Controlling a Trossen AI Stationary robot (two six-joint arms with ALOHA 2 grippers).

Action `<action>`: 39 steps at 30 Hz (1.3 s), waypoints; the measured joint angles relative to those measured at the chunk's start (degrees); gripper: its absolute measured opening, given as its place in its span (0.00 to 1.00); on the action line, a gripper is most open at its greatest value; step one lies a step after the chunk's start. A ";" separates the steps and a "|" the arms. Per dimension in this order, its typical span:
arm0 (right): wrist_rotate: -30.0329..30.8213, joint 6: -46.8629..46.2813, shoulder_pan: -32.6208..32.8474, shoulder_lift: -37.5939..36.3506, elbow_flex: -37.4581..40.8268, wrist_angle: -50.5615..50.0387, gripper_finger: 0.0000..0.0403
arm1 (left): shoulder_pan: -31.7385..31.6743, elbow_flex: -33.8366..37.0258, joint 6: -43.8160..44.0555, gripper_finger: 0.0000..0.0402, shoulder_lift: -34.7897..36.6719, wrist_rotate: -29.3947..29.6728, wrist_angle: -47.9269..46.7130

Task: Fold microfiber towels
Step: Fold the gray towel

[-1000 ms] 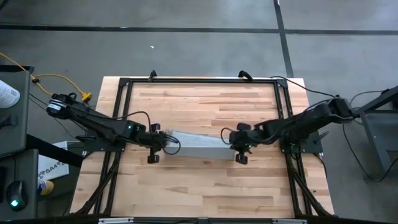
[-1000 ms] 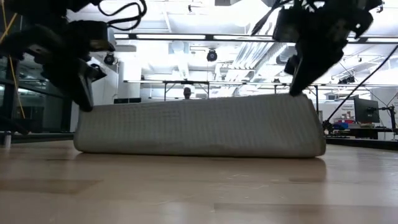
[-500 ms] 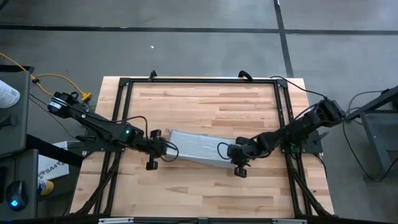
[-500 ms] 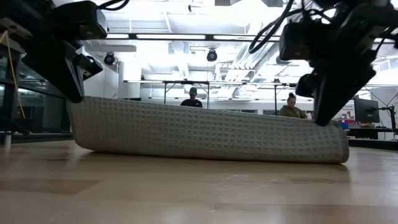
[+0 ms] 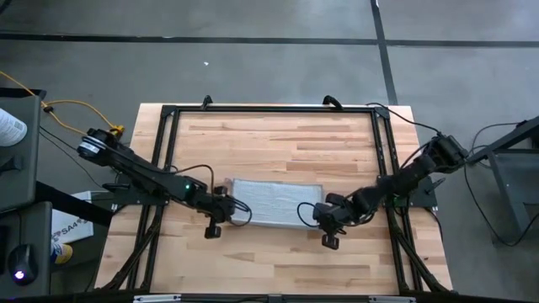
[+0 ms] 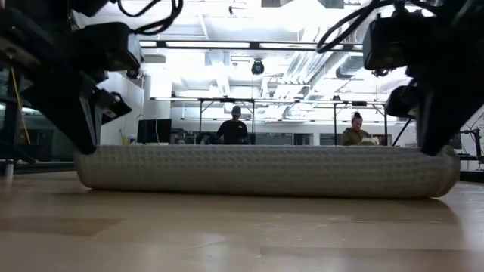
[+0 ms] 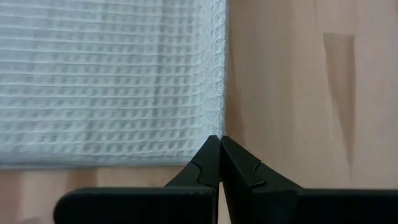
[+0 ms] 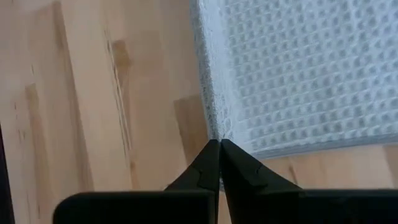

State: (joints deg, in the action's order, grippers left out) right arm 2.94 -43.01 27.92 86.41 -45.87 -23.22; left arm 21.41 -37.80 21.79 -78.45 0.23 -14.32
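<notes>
Here the folded towel (image 5: 272, 203) lies lengthwise across the middle of the surface (image 5: 278, 139), the left tool (image 5: 227, 209) and right tool (image 5: 322, 217) each pinched shut on a near corner at opposite ends.

**Folded towel with its near edge held above the wooden surface**

The microfiber towel (image 5: 274, 203) is a light grey-blue cloth with a fine waffle-grid texture, plain and unmarked. It lies folded into a long, narrow rectangle, doubled over on itself, roughly at the middle of the surface (image 5: 278, 143) and a little toward its near edge. From table height it (image 6: 265, 171) reads as a low, soft band with rounded ends, its near edge held up off the wood.
</notes>
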 joint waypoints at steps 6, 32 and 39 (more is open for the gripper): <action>0.08 -2.28 2.36 0.00 0.00 -0.24 0.01 | 0.51 0.00 0.54 0.00 -2.13 -1.40 4.06; -0.61 -3.71 2.84 0.00 0.02 -0.35 0.01 | 3.74 -1.62 1.32 0.16 -2.39 -0.86 5.19; -0.91 -3.72 2.84 0.00 0.02 -0.17 0.02 | 3.74 -1.62 1.99 0.21 -2.39 -0.74 5.21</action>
State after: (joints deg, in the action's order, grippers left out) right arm 2.03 -46.73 30.76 86.41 -45.84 -23.39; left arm 25.15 -39.42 23.78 -80.84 -0.51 -9.10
